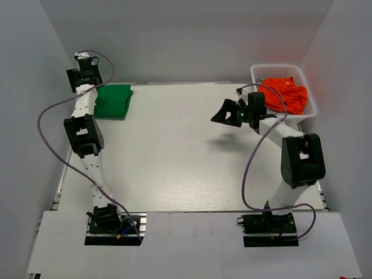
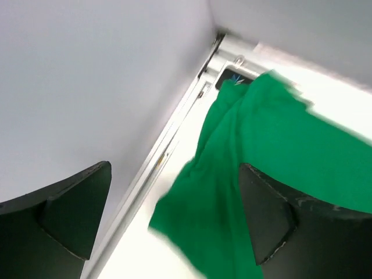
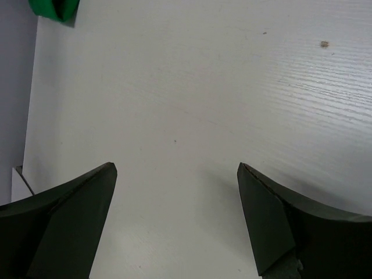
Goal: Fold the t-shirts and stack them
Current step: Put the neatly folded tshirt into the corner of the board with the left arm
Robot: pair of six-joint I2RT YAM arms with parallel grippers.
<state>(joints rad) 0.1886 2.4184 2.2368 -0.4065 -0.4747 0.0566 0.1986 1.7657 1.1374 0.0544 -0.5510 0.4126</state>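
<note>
**White table, one shirt folded, one waiting in the basket**

White walls close in a pale table [image 1: 186, 151], and we find the two shirts at opposite far corners. The green shirt [image 1: 113, 102] lies as a compact folded block at the far left, close to the wall. The left claw [image 2: 174, 174] hangs over its outer edge with its fingers spread wide and nothing between them. In the left wrist view the cloth shows blurred past the gap, apart from both fingers.

The orange shirt [image 1: 286, 93] sits crumpled in the basket [image 1: 273, 67] at the far right. It is bunched up, so we cannot give it a long axis. The right claw [image 3: 177, 168] is also released and empty, and it hovers over bare table just beside the basket's near-left corner.

We judge that the next move turns on this: the right claw points toward the table's middle, so the orange shirt lies behind it and to its right. The right arm is much the nearer one. It would have to swing round and reach over the basket rim to lift the cloth out onto open table for folding.
</note>
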